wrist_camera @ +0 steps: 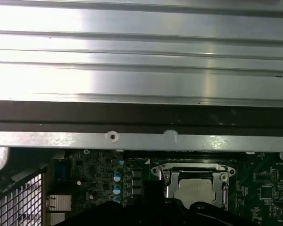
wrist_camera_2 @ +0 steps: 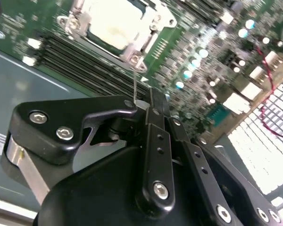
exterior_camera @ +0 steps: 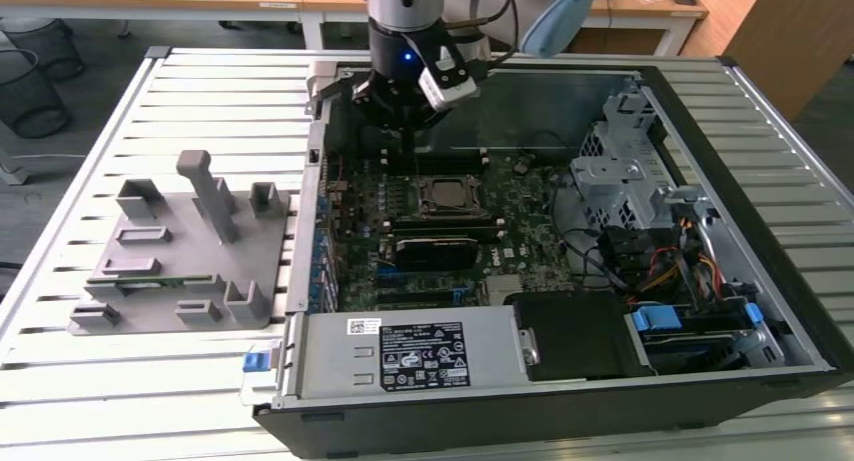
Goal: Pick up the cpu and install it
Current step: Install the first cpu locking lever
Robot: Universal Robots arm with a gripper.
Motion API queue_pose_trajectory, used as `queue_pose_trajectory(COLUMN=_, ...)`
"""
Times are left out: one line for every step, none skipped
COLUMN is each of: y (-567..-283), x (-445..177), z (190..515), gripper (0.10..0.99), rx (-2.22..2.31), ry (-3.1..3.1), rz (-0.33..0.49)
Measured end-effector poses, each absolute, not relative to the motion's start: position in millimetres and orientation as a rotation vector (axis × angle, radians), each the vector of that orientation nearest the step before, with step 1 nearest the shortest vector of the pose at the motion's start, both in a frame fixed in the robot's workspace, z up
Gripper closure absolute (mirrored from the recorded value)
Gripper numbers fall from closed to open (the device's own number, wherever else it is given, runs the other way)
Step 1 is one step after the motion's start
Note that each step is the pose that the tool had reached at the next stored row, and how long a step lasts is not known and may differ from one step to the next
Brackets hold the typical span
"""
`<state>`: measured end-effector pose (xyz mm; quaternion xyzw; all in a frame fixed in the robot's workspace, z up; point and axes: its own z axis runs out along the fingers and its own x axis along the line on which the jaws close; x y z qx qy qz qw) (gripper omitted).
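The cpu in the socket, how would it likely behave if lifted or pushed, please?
The cpu looks flat and metal-topped, so probably stiff and won't roll. Its shiny top may be slippery. The socket frame surrounds it, so pushing sideways likely wouldn't shift it.

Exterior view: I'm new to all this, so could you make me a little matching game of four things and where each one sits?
Things:
1. cpu
2. grey plastic fixture
3. labelled metal box
4. mesh bin

Places:
A. on the floor, beyond the table
B. in the socket on the green board
C. on the table, at the exterior view's left of the computer case
D. inside the case, at its edge nearest the camera

Pairs: 1-B, 2-C, 3-D, 4-A.
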<state>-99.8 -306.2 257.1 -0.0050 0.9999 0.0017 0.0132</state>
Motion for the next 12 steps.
queue_pose_trajectory(y=-306.2, x=-96.4, z=257.1, gripper=0.98, rx=-0.016, ry=3.115, rz=0.006)
queue_pose_trajectory(y=-306.2, x=-92.9, z=257.1, gripper=0.98, rx=-0.015, ry=3.115, rz=0.006)
queue_pose_trajectory(y=-306.2, x=-89.9, z=257.0, gripper=0.98, rx=-0.016, ry=3.115, rz=0.007)
queue_pose_trajectory(y=-306.2, x=-87.6, z=257.0, gripper=0.98, rx=-0.016, ry=3.115, rz=0.008)
queue_pose_trajectory(y=-306.2, x=-85.9, z=257.1, gripper=0.98, rx=-0.016, ry=3.115, rz=0.012)
queue_pose_trajectory(y=-306.3, x=-84.8, z=257.1, gripper=0.98, rx=-0.015, ry=3.116, rz=0.019)
queue_pose_trajectory(y=-306.2, x=-83.9, z=257.0, gripper=0.98, rx=-0.015, ry=3.115, rz=0.03)
queue_pose_trajectory(y=-306.4, x=-83.2, z=256.9, gripper=0.98, rx=-0.015, ry=3.115, rz=0.046)
queue_pose_trajectory(y=-307.0, x=-82.8, z=256.8, gripper=0.98, rx=-0.015, ry=3.115, rz=0.064)
queue_pose_trajectory(y=-307.9, x=-82.5, z=256.7, gripper=0.98, rx=-0.015, ry=3.114, rz=0.08)
queue_pose_trajectory(y=-309.2, x=-82.3, z=256.6, gripper=0.98, rx=-0.014, ry=3.114, rz=0.094)
queue_pose_trajectory(y=-310.6, x=-82.2, z=256.5, gripper=0.98, rx=-0.014, ry=3.114, rz=0.099)
